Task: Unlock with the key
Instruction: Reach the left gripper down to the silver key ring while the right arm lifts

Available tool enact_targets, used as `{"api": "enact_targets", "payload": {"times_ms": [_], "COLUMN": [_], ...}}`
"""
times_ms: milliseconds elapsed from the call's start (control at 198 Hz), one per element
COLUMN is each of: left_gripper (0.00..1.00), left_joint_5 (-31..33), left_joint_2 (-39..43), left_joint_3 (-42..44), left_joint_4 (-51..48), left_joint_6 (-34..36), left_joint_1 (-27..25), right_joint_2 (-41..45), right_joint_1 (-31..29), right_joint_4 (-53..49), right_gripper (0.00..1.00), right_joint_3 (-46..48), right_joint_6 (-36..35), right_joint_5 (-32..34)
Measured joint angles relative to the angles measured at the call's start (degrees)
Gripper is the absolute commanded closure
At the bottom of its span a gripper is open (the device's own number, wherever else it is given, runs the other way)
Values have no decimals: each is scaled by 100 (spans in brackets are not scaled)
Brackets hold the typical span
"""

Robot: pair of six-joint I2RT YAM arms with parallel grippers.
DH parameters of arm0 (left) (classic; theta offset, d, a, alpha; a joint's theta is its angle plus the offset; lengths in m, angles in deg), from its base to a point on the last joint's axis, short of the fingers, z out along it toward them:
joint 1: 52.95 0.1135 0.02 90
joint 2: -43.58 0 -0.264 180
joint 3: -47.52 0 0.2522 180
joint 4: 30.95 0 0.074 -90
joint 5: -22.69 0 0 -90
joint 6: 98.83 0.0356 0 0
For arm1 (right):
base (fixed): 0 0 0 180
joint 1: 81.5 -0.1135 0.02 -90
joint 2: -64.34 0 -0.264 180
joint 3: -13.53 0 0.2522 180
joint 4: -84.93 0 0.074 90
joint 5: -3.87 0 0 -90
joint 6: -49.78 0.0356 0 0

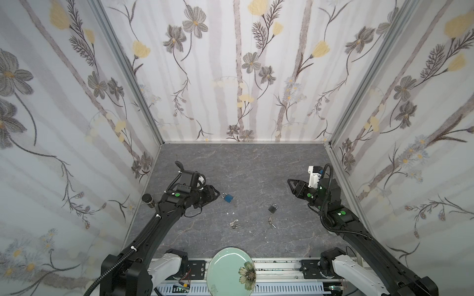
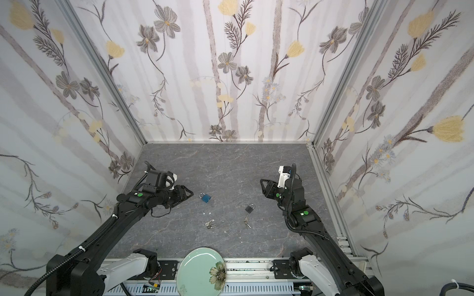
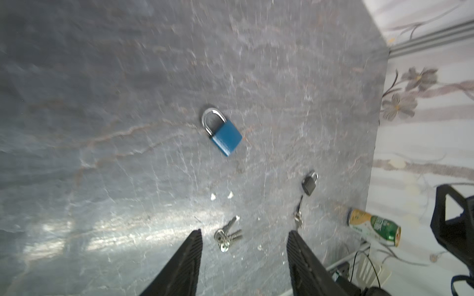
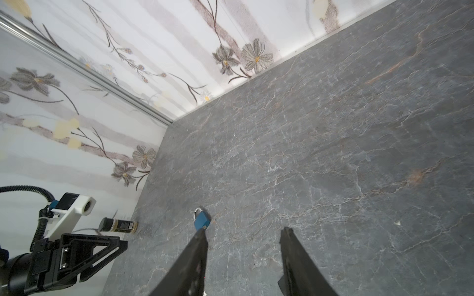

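Our left gripper [image 1: 217,192] hovers left of centre in both top views, pointing right, jaws parted and empty. Our right gripper [image 1: 289,186] hangs right of centre, pointing left, jaws likewise apart. Our left arm [image 1: 154,230] rises from the lower-left corner, our right arm [image 1: 359,237] from the lower-right.

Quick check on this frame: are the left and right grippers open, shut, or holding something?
Left gripper: open, jaws apart, holding nothing.
Right gripper: open, jaws apart, holding nothing.

Grey marbled table [image 1: 256,166], blue padlock [image 1: 228,198], black padlock [image 1: 272,208], floral walls [image 1: 230,77]
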Motion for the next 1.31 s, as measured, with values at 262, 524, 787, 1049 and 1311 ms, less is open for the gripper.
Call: {"api": "enact_targets", "payload": {"times_ms": [262, 524, 787, 1049, 1311], "left_gripper": [46, 42, 51, 60, 69], "left_joint_5": [310, 590, 699, 743, 741], "left_joint_2": [-595, -1556, -2524, -3016, -3320], "left_joint_3": [-4, -426, -857, -992, -1054], "left_joint_4": [-564, -874, -1119, -1252, -1252], "left_joint_6": [-376, -378, -199, -63, -9], "left_joint_1": [-1224, -1856, -2323, -2468, -2474], "right_joint_2": [-190, -431, -452, -450, -562], "right_joint_1": [-717, -896, -931, -938, -935], "right_joint_4": [-81, -46, -4, -4, -7], "right_gripper": [46, 46, 46, 46, 45], "right_joint_3": [166, 203, 271, 319, 284], "right_joint_6": [225, 398, 468, 507, 507], "right_joint_5": [389, 601, 728, 822, 901]}}
